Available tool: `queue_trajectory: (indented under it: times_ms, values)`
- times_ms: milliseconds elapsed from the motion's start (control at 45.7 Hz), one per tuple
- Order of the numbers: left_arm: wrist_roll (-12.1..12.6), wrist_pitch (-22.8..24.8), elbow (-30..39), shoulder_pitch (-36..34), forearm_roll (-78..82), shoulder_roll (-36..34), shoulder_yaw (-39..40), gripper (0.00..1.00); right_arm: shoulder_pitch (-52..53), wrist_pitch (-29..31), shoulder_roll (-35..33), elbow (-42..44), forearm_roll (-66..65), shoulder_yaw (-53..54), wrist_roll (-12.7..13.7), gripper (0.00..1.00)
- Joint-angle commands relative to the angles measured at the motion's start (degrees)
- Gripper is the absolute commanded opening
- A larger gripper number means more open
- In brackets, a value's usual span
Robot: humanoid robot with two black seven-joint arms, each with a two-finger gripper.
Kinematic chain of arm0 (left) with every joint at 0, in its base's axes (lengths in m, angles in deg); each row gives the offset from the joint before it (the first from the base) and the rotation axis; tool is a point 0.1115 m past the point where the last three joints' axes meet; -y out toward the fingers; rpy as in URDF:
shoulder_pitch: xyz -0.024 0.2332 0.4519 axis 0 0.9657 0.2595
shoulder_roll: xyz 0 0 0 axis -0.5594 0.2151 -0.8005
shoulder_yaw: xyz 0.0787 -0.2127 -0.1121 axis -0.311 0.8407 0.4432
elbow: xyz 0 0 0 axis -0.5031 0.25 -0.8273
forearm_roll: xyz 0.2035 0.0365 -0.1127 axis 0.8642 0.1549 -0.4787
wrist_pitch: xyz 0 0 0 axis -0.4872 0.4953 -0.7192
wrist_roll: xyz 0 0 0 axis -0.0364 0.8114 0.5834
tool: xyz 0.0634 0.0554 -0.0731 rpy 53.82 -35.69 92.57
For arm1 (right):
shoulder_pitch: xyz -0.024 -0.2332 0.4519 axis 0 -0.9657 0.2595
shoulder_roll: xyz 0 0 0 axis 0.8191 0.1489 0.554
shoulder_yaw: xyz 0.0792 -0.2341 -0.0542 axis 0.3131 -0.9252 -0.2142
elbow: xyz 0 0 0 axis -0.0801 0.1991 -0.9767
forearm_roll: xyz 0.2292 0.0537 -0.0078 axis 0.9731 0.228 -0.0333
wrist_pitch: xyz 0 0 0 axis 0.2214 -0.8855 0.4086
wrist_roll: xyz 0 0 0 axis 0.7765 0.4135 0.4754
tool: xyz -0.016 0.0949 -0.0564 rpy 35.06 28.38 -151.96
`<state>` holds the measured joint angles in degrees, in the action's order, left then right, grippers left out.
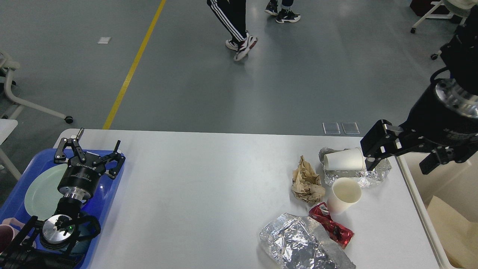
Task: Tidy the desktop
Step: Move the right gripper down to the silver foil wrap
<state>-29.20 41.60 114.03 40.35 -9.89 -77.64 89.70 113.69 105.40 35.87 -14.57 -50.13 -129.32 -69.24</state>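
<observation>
blue tray (112, 179) holding pale green plate (41, 192), beige bin (448, 194), walking legs (235, 26)

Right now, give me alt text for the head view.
The right hand is open high above the desktop's right edge; a tipped paper cup lies on foil on the white desktop, beside an upright cup and crumpled brown paper. The left hand hangs open over a blue tray.

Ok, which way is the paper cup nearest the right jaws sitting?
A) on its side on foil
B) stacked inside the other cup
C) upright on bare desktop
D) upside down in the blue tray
A: the white paper cup lies on its side on crumpled foil, well below the right gripper.
</observation>
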Motion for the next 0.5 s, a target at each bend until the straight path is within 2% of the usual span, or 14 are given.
queue_trajectory:
  times_ms: [0, 263, 481]
  values:
    - [-0.01, -0.01, 0.00, 0.00, 0.08, 0.00, 0.00, 0.97, 0.36, -1.50, 0.05, -1.16, 0.02, 1.35, -0.19, 0.98]
    - [-0.01, 0.00, 0.00, 0.00, 0.08, 0.00, 0.00, 0.97, -0.42, -2.38, -0.13, -1.07, 0.19, 1.97, -0.45, 0.98]
    - [-0.01, 0.08, 0.00, 0.00, 0.08, 0.00, 0.00, 0.97, -7.36, -5.19, 0.23, -0.80, 0.19, 3.46, -0.37, 0.98]
